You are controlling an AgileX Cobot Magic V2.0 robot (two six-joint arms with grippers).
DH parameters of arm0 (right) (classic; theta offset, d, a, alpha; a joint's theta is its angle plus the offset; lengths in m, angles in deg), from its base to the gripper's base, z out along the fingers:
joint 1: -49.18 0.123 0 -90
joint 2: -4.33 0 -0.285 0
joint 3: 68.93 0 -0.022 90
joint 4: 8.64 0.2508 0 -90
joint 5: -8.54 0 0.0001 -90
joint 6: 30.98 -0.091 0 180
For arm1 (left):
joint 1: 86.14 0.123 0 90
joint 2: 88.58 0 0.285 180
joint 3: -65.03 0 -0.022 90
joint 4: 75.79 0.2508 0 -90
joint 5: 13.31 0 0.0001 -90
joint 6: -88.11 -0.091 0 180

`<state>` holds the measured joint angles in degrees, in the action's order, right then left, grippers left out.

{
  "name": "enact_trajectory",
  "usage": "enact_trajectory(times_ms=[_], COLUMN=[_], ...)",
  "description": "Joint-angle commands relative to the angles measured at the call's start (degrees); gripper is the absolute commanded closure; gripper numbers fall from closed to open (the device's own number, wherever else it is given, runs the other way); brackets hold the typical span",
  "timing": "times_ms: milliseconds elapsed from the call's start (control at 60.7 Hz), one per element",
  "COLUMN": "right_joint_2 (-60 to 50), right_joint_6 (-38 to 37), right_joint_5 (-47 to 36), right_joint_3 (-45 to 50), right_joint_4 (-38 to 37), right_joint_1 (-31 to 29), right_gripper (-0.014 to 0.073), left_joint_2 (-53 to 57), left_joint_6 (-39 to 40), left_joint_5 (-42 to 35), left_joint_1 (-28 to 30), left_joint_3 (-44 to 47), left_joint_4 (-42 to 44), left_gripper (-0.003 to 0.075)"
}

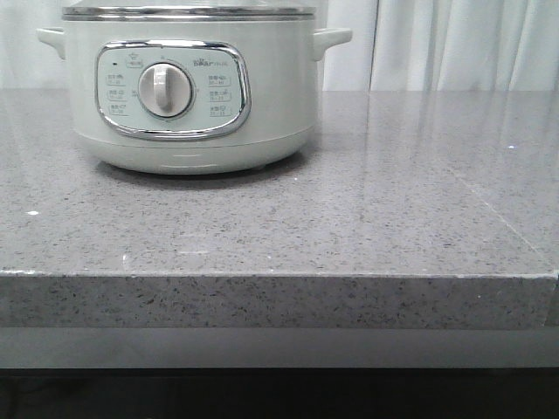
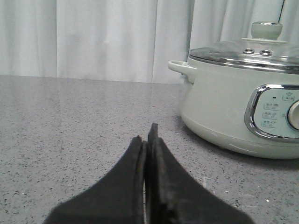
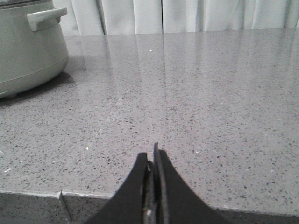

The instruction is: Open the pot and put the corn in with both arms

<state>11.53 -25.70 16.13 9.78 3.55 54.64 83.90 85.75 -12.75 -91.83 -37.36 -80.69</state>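
The pot (image 1: 188,87) sits on the table (image 1: 393,218) toward eleven o'clock, lid (image 2: 252,53) on it, curtains (image 1: 454,44) behind at twelve.

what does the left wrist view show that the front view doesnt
Only the left wrist view shows the glass lid with its knob, on the pot, and the left hand, fingers pressed together and holding nothing. Only the front view shows the whole control panel with its dial, both side handles, and the counter's front edge. Both show the pot, the grey speckled counter and the white curtain. No corn appears in either.
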Motion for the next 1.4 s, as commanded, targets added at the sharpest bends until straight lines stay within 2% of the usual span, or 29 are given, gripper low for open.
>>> enact_trajectory(times_ms=[0, 247, 395, 510, 659, 1383], right_joint_2=[-1.4, -1.4, -1.4, -1.4, -1.5, -1.4], right_joint_6=[0.2, 0.2, -1.2, -5.3, -9.4, -9.4], right_joint_5=[-5.1, -5.5, -10.6, -14.4, -14.0, -14.2], right_joint_3=[0.1, 0.1, 0.1, 0.1, 0.1, 0.1], right_joint_4=[0.2, 0.2, 0.2, -4.5, -6.0, -7.1], right_joint_1=[-0.1, -0.1, -0.1, -0.4, -2.0, -4.9], right_gripper=[0.0659, 0.0659, 0.0659, 0.0659, 0.0659, 0.0659], left_joint_2=[1.1, 1.1, 1.1, 1.1, 1.1, 1.1], left_joint_6=[0.3, 0.3, 0.3, 0.3, 0.3, 0.3], left_joint_5=[-4.7, -4.7, -4.7, -4.7, -4.7, -4.7], left_joint_1=[0.0, 0.0, 0.0, 0.0, 0.0, 0.0], left_joint_3=[0.2, 0.2, 0.2, 0.2, 0.2, 0.2], left_joint_4=[-0.3, -0.3, -0.3, -0.3, -0.3, -0.3], left_gripper=[0.0741, 0.0741, 0.0741, 0.0741, 0.0741, 0.0741])
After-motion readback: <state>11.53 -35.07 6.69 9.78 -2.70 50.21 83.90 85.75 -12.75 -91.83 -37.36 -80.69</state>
